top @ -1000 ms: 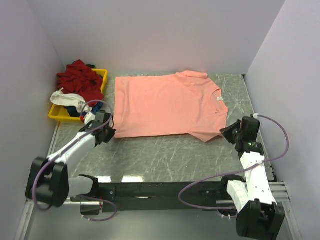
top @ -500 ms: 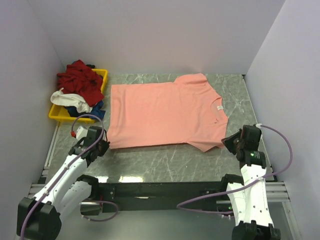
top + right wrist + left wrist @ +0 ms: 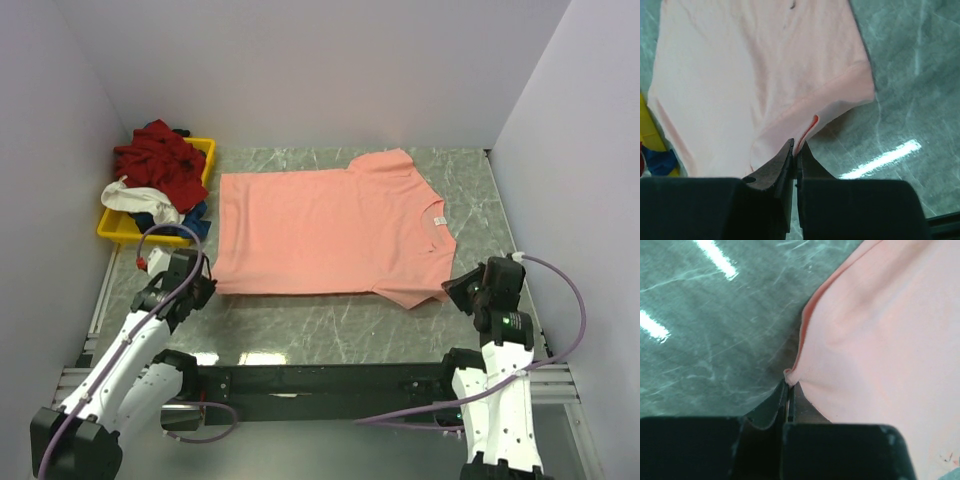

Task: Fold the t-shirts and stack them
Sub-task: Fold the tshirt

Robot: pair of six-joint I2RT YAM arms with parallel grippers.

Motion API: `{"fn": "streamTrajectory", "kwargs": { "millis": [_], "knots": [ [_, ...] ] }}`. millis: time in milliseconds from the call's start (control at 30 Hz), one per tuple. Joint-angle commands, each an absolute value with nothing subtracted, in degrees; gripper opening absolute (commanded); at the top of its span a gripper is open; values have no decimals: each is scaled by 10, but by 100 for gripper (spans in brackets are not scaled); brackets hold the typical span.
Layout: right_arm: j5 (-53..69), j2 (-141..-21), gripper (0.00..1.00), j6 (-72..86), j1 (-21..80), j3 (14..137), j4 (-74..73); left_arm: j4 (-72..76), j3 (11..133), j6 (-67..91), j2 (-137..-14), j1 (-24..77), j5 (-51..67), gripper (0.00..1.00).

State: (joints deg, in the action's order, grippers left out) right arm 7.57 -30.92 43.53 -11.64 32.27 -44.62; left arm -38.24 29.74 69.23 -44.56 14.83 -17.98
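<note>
Left tool (image 3: pixel 789 390): pressed together on a small nub of the hem corner of the salmon-pink t-shirt (image 3: pixel 330 230); the cloth spreads ahead of it and to its right.
Right tool (image 3: pixel 796 150): pinching the edge of the near sleeve; the shirt's body runs ahead and to its left.
Shirt's place: flat on the table (image 3: pixel 330 320), stretched between the two tools.
Doing the step well: this looks like folding the near edge over. Raise both tools together at equal height, keep the edge taut, and lay it square before letting go. The left grip looks thin, so a jerk could slip it.
Wrist views give: how little cloth each tool holds, and the ridge running from the left pinch.
Top view gives: the shirt's whole outline, and the other t-shirts (image 3: pixel 155 165) heaped in the yellow tray (image 3: pixel 115 232) beyond the left tool.
</note>
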Motion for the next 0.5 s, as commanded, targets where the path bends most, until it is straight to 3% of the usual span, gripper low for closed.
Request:
{"fn": "streamTrajectory", "kwargs": {
  "millis": [0,233,467],
  "knots": [
    [105,-332,0,420,-120,353,-384,-342,335,664,-481,149,-188,1],
    [130,-530,0,446,-95,393,-239,-289,455,628,-684,149,-191,1],
    [66,-783,0,414,-12,566,-224,-285,567,600,-847,144,-193,1]
  ]
}}
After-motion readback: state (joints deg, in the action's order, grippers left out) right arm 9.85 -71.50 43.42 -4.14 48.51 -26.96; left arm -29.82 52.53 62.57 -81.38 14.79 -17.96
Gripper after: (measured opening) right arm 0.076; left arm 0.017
